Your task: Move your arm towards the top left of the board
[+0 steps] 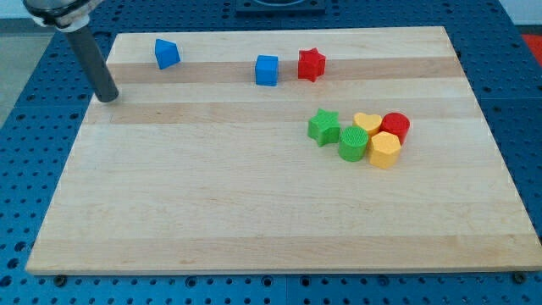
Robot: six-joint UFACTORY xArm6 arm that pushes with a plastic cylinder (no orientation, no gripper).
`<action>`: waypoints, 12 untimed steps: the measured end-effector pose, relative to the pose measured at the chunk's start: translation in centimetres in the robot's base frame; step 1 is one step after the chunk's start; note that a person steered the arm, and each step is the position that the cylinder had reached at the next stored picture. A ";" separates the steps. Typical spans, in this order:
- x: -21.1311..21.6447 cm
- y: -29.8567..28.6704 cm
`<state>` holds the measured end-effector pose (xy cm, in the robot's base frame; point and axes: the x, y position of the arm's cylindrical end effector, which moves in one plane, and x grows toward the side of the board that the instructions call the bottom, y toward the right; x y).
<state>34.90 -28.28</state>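
Observation:
My tip [107, 98] rests near the upper left edge of the wooden board [254, 212]. The rod rises from it to the view's top left. A blue wedge-like block [167, 53] lies to the right of and above the tip, apart from it. A blue cube [267, 70] and a red star [311, 64] sit further right along the top. All blocks are clear of the tip.
A cluster sits right of centre: a green star [323, 126], a green cylinder [353, 143], a yellow heart [367, 124], a red cylinder [395, 127] and a yellow hexagonal block [384, 150]. A blue perforated table [25, 127] surrounds the board.

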 end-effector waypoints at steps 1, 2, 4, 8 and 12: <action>-0.6 -1.8; -0.6 -1.8; -0.5 -2.2; -5.1 -0.8; -13.3 -1.3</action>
<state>21.65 -29.56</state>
